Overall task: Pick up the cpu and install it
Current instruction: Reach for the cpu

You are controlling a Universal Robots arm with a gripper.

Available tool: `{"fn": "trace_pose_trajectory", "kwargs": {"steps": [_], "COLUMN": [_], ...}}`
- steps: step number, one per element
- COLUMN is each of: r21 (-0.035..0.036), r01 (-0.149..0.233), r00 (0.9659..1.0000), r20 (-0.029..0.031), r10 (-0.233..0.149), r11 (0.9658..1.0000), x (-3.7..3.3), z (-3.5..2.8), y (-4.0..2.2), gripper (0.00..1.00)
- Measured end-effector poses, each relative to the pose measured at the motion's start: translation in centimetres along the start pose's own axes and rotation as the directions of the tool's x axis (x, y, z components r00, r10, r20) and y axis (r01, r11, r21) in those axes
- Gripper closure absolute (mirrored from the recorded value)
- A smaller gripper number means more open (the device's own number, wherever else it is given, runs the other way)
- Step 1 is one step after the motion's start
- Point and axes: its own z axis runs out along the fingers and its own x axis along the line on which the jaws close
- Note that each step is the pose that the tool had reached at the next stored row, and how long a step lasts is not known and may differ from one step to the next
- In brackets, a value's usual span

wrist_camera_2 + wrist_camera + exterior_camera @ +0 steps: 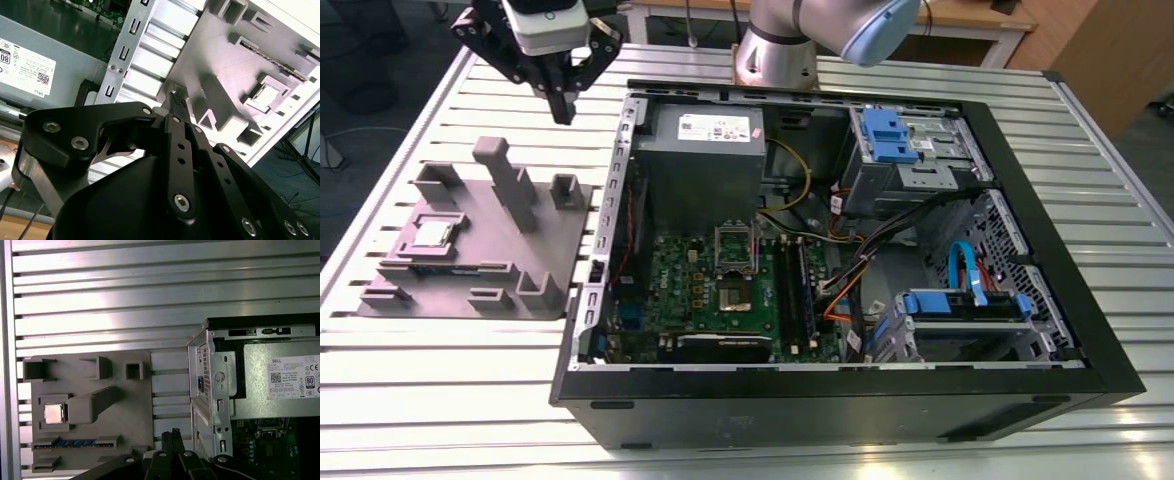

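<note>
While the gripper [564, 110] hangs over the slatted bench [440, 400] in the exterior view, its jaws are together and hold nothing. The cpu [430, 234] lies in a square recess of the grey holder block [540, 235]. The open computer case [854, 400] beside it contains the motherboard [707, 290] and power supply [700, 150]. In both wrist views, the cpu [54, 413] [268, 95] sits seated in that recess, well apart from the fingertips [176, 436].

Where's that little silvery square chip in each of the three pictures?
Exterior view: the cpu lies in the grey holder block, at the exterior view's left.
Second wrist view: cpu in the block's square recess, past the tall post.
First wrist view: cpu in that recess, beside the post.
Shared landmark: the tall post.
</note>
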Motion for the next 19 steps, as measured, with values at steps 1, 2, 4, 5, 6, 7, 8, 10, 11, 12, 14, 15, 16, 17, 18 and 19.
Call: {"fn": "trace_pose_trajectory", "kwargs": {"steps": [1, 2, 4, 5, 6, 7, 8, 10, 11, 12, 14, 15, 16, 17, 18, 19], "r21": [0.0000, 0.0000, -0.0001, -0.0001, 0.0000, -0.0001, 0.0000, -0.0001, -0.0001, 0.0000, 0.0008, 0.0024, 0.0056, 0.0092, 0.0119, 0.0132], "r01": [0.000, 0.000, 0.000, 0.000, 0.000, 0.000, 0.000, 0.000, 0.000, 0.000, 0.000, 0.000, 0.000, 0.000, 0.000, 0.000], "r00": [1.0000, 1.0000, 1.0000, 1.0000, 1.0000, 1.0000, 1.0000, 1.0000, 1.0000, 1.0000, 1.0000, 1.0000, 1.0000, 1.0000, 1.0000, 1.0000], "r20": [0.0000, 0.0000, 0.0000, 0.0000, 0.0000, 0.0000, 0.0000, 0.0001, 0.0000, 0.0000, 0.0001, 0.0003, 0.0005, 0.0008, 0.0010, 0.0011], "r10": [0.000, 0.000, 0.000, 0.000, 0.000, 0.000, 0.000, 0.000, 0.000, 0.000, 0.000, 0.000, 0.000, 0.000, 0.000, 0.000], "r11": [1.0000, 1.0000, 1.0000, 1.0000, 1.0000, 1.0000, 1.0000, 1.0000, 1.0000, 1.0000, 1.0000, 1.0000, 1.0000, 1.0000, 0.9999, 0.9999], "x": [0.05, 0.09, 0.22, 0.30, 0.38, 0.47, 0.55, 0.74, 0.83, 0.91, 1.06, 1.11, 1.16, 1.20, 1.22, 1.25], "z": [0.00, 0.00, 0.01, 0.01, 0.01, 0.02, 0.02, 0.03, 0.03, 0.03, 0.03, 0.04, 0.04, 0.04, 0.03, 0.04], "y": [0.00, -0.01, -0.02, -0.02, -0.03, -0.04, -0.04, -0.06, -0.06, -0.07, -0.08, -0.08, -0.08, -0.09, -0.09, -0.10], "gripper": [0.90, 0.90, 0.90, 0.90, 0.90, 0.90, 0.90, 0.90, 0.90, 0.90, 0.90, 0.90, 0.90, 0.90, 0.90, 0.90]}}
